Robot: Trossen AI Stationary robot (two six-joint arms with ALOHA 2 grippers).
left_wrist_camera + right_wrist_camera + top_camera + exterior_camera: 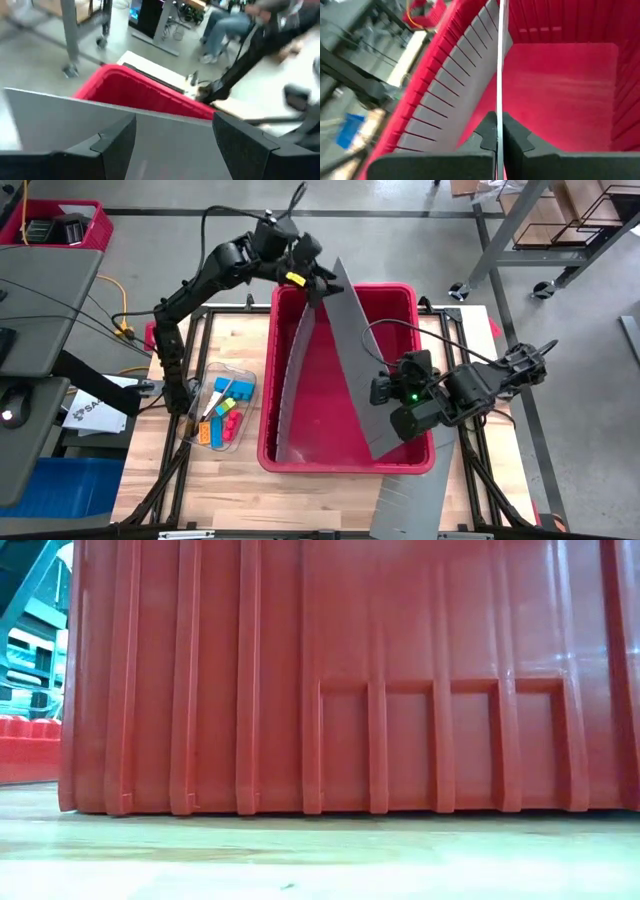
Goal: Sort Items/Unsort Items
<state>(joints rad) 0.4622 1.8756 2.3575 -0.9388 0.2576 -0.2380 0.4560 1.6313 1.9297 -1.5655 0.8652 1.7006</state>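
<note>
Left arm: reaches from the worktop's (300,495) left edge up and across to the far rim of the red bin (400,300), elbow raised, wrist bent over the bin. Left claw (318,283): released, its fingers (117,142) spread in front of one face of a grey divider panel (355,350) without gripping it.

Right arm: comes in from the right side, folded low over the bin's right half. Right claw (380,390): clenched on the thin edge of the same grey divider panel, seen edge-on in the right wrist view.

Second divider, slotted (450,95): leans against the bin's left wall.

Items (225,412): orange, blue, yellow, red and green pieces lying in a clear tray (243,370) on the worktop, just left of the bin, apart from both claws.
</note>
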